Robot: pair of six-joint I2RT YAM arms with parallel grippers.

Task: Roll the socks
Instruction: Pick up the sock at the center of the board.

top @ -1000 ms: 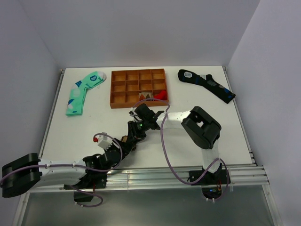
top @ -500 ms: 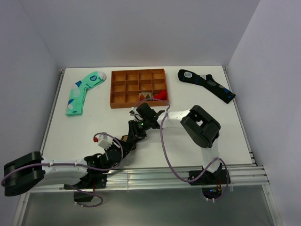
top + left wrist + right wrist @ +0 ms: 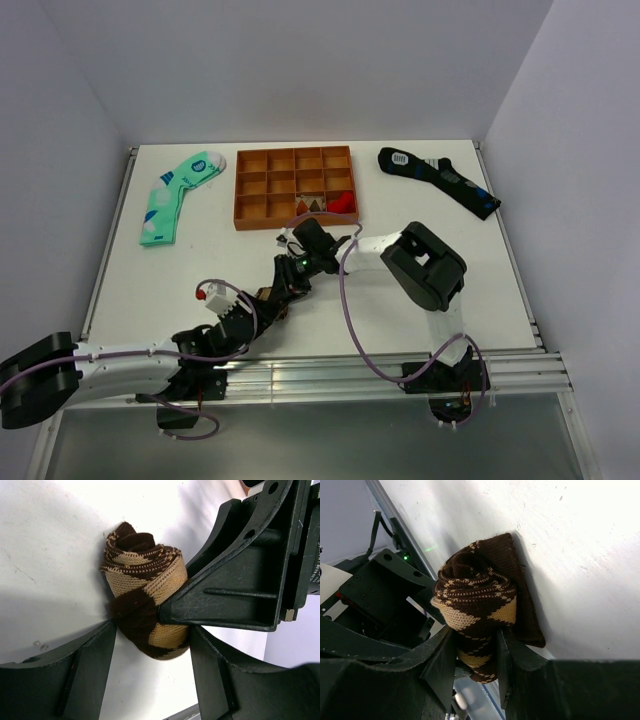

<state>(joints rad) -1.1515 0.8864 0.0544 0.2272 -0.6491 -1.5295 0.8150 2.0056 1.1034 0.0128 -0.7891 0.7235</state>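
1. Near the front edge of the table point(image 3: 480, 290), the socks point(image 3: 480, 600) are sitting rolled (brown argyle).
2. The right gripper point(image 3: 475, 647) is pinching the roll; the left gripper point(image 3: 152, 630) is bracketing it, grip uncertain.
3. Soft, springy knit is probably wanting a hold across its middle.

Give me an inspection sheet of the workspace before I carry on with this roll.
Surface: white table, faint scuffs in the wrist views.
Job's things: rolled brown argyle fabric socks, lying on the table between both claws; the arms hide them from above.
Clutter: mint-green sock with white patches back left; black-navy sock with blue marks back right; orange compartment tray between them, small red and dark pieces in its near-right cells.
Grippers: right claw clamped on the roll; left claw touches it on both sides, still part open.
Cables: purple cables loop along both arms, none on the socks.
Surroundings: white walls; metal rail at the near edge.
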